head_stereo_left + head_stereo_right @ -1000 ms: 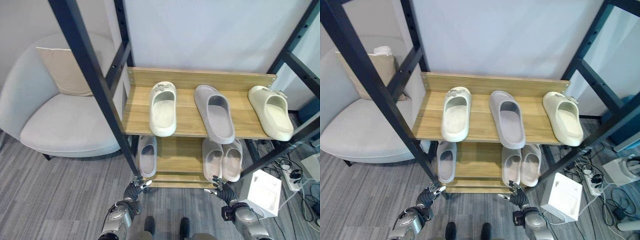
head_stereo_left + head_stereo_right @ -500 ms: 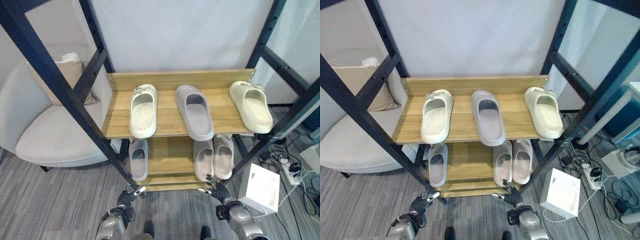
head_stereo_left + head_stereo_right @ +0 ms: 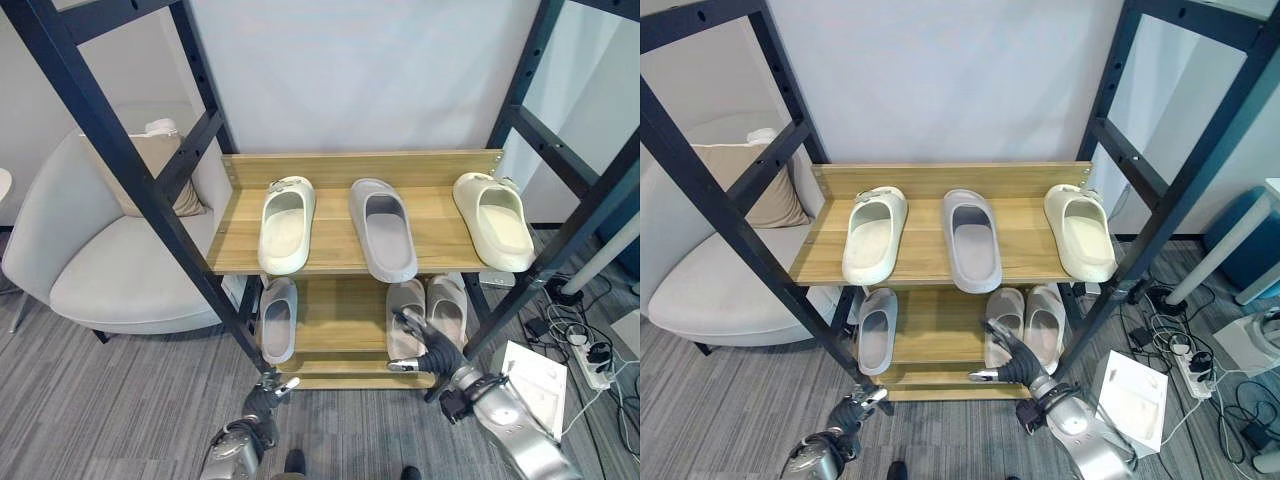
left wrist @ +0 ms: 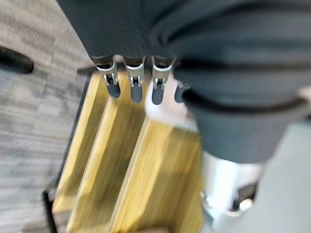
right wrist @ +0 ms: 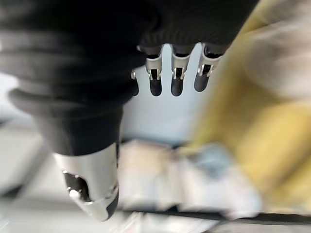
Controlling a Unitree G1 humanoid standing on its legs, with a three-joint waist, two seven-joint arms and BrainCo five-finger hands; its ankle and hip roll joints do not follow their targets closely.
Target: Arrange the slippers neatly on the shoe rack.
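Slippers are mostly sitting on the shoe rack (image 3: 330, 262) already, so the job is looking partway done. Right hand (image 3: 432, 347) is rising in front of the rack with fingers straight and spread, gripping nothing, moving fast up past the pale pink pair (image 3: 1026, 322) that's lying on the lower shelf. Off to that hand's left on the same shelf, a lone grey slipper (image 3: 277, 318) is sitting by itself. Above the hand, the top shelf is carrying a cream slipper (image 3: 285, 224), a grey slipper (image 3: 383, 228) and another cream slipper (image 3: 493, 219), with the grey one splitting the cream pair. My guess is what's left is matching the two greys and the two creams. Left hand (image 3: 262, 397) is held well above the floor in front of the rack, fingers relaxed and empty.
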